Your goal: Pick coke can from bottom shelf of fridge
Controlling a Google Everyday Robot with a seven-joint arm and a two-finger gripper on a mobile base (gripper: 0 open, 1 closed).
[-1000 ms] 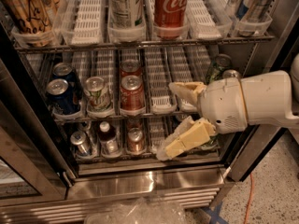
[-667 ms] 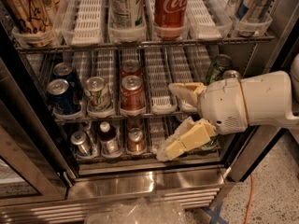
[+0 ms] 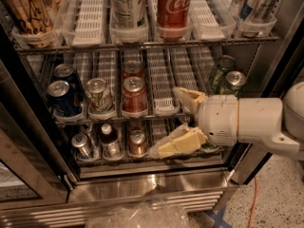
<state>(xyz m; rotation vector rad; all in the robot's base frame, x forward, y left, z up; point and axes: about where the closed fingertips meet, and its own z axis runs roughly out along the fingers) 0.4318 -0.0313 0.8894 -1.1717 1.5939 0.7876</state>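
The fridge (image 3: 156,182) stands open, with wire shelves and white slotted lanes. The coke can (image 3: 134,95), red with a silver lid, stands at the front of a lane on the second-lowest shelf, with another red can (image 3: 132,69) behind it. My gripper (image 3: 167,121) is open and empty, to the right of the can and apart from it. Its upper finger (image 3: 189,99) is at that shelf's height. Its lower finger (image 3: 178,144) hangs in front of the lowest shelf.
A blue can (image 3: 61,98) and a white-and-green can (image 3: 99,95) stand left of the coke can. The lowest shelf holds a silver can (image 3: 81,145), a dark bottle (image 3: 110,140) and a copper-brown can (image 3: 137,143). Green cans (image 3: 227,80) stand at the right. A large Coke can (image 3: 173,6) stands above.
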